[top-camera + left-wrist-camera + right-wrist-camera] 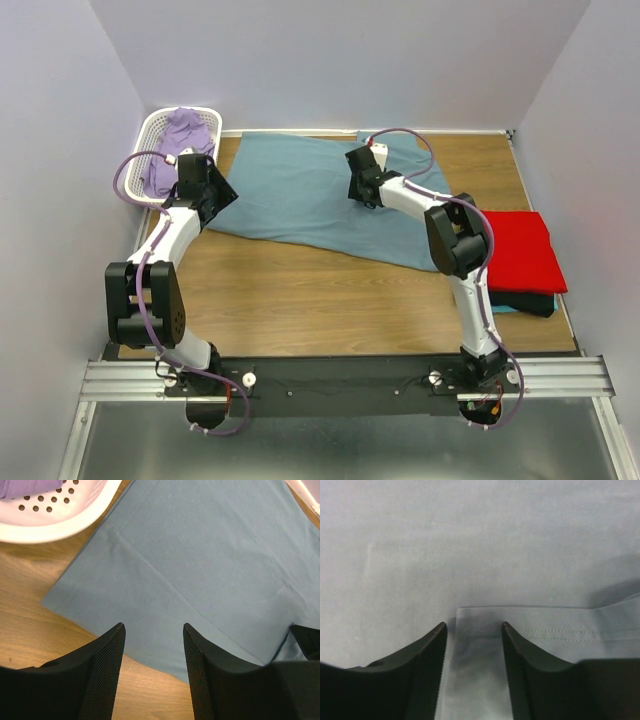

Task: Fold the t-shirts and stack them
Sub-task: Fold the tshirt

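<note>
A dusty blue-grey cloth t-shirt [300,195] lies spread flat across the back half of the wooden bench [300,300], one side reaching close to the white plastic lattice basket [150,130] at the far left corner, which holds a crumpled purple cloth [185,132]. The left tool [222,195] hangs over the shirt's near-left edge. In its wrist view the jaws stand wide apart and hold nothing, the shirt's hemmed edge [165,585] and bare wood [30,645] beneath them and the basket's rim [60,525] just beyond the cloth. The right tool [360,190] is down on the shirt's middle-right part. Its wrist view shows the two black fingers [432,660] parted, straddling the corner of a folded-over stitched hem [530,625] that lies flat between them, not pinched. At the bench's right side, well apart from the spread shirt, a folded red t-shirt [515,250] lies on a stack, with a strip of turquoise cloth [503,308] showing under it.
</note>
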